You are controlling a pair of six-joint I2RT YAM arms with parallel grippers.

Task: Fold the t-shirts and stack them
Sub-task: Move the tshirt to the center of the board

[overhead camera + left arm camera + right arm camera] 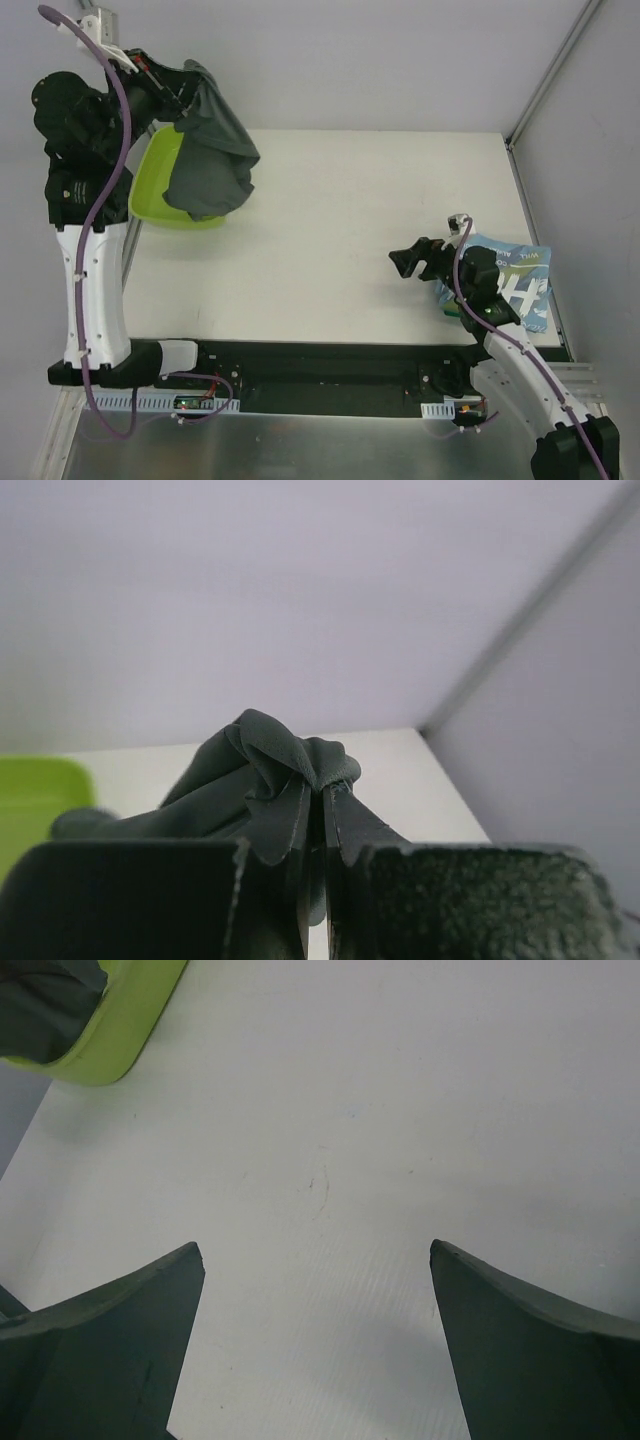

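My left gripper [190, 82] is raised high at the far left and shut on the dark grey t-shirt [212, 150]. The shirt hangs bunched from it, its lower part over the lime-green tray [152, 190]. In the left wrist view the cloth [265, 770] bulges out between the closed fingertips [322, 792]. The light blue t-shirt [520, 285] with white lettering lies folded at the table's right front, partly under my right arm. My right gripper [404, 262] is open and empty above bare table [318, 1250], left of the blue shirt.
The lime-green tray sits at the table's far left edge and shows at the top left of the right wrist view [120, 1030]. A grey wall runs along the back and a metal frame post [550, 75] stands at the right rear.
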